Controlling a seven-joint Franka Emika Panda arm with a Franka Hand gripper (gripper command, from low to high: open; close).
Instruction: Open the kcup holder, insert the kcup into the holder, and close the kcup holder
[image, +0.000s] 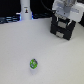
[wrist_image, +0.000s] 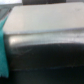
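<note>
1. The tool is hanging at the top of the kcup holder, at the far side of the worktop toward the exterior view's right. The white arm body is covering the fingertips, so it cannot be told whether the jaws are standing wide or narrow, nor whether they are touching the holder.
2. The kcup holder is sitting directly below the tool as a black boxy block, upright on the worktop. Whether its drawer-like fronts are standing shut or pulled out cannot be told at this sharpness.
3. The kcup is resting on the worktop well apart from the tool, nearer the camera and toward the exterior view's left. Its green top is showing; nothing is touching it.
4. A white bottle-like post is standing at the far edge, well apart from the tool toward the exterior view's left.
5. In the wrist view, a blurred dark surface with a pale glossy band is filling the picture. No fingertips are showing there clearly.
</note>
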